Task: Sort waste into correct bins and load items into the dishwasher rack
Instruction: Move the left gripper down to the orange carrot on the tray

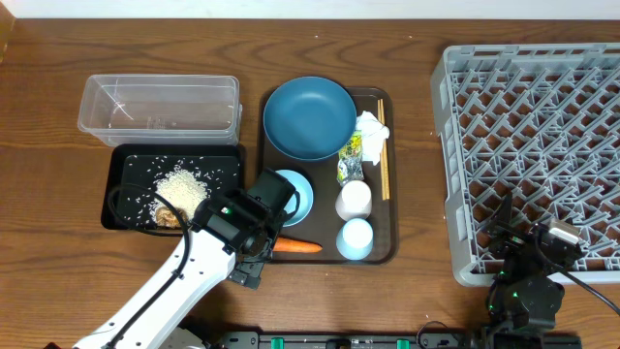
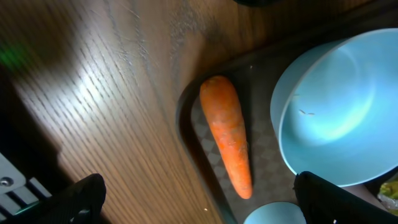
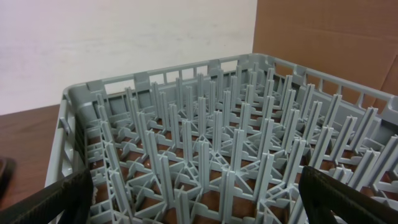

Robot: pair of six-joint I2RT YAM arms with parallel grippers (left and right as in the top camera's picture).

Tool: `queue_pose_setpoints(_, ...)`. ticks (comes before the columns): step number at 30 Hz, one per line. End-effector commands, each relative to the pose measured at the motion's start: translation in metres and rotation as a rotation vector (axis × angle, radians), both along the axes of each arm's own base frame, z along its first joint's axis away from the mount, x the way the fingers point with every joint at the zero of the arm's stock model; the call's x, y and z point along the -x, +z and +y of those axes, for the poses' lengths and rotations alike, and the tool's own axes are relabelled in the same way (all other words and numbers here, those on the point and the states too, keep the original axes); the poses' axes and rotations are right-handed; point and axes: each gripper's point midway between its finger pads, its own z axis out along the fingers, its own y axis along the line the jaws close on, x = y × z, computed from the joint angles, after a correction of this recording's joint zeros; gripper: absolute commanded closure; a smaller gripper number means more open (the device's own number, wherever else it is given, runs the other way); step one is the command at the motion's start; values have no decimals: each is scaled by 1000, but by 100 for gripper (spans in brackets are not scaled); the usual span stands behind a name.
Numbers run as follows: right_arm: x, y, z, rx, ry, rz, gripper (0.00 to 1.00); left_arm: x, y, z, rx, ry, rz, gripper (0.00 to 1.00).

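Note:
My left gripper [image 1: 263,237] [image 2: 199,206] hangs open over the front left corner of the brown serving tray [image 1: 325,221], just above the orange carrot [image 1: 296,246] [image 2: 227,134]; nothing is between its fingers. The light-blue bowl [image 1: 296,192] [image 2: 339,106] lies beside the carrot. On the same tray are the dark-blue plate [image 1: 310,118], two pale cups [image 1: 354,200] [image 1: 356,237], tissue [image 1: 371,129], wrapper [image 1: 351,157] and chopsticks [image 1: 383,160]. Rice [image 1: 182,184] and a brown lump [image 1: 170,218] lie in the black tray [image 1: 109,194]. My right gripper [image 1: 520,244] [image 3: 199,202] stands open at the near edge of the grey rack [image 1: 533,116] [image 3: 211,143].
The clear tub [image 1: 160,109] stands behind the black tray at the far left. Bare wooden table lies between the serving tray and the rack. A cardboard panel [image 3: 329,37] stands behind the rack in the right wrist view.

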Motion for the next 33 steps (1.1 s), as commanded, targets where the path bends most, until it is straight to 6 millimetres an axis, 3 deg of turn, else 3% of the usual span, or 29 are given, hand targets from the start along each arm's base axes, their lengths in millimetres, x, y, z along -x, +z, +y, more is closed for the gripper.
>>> queue_pose_setpoints(1,0,0,0,2,1,8,1,9,-16,-8,48,10,47,2)
queue_pose_setpoints(8,0,0,0,2,1,8,1,-1,-50,-12,107,24,-12,2)
queue_pose_setpoints(20,0,0,0,2,1,8,1,-7,-57,-11,95,53,-26,2)
queue_pose_setpoints(26,0,0,0,2,1,8,1,-3,-73,-13,77,52,39,2)
queue_pose_setpoints(33,0,0,0,2,1,8,1,-14,-74,-19,97,51,-1,2)
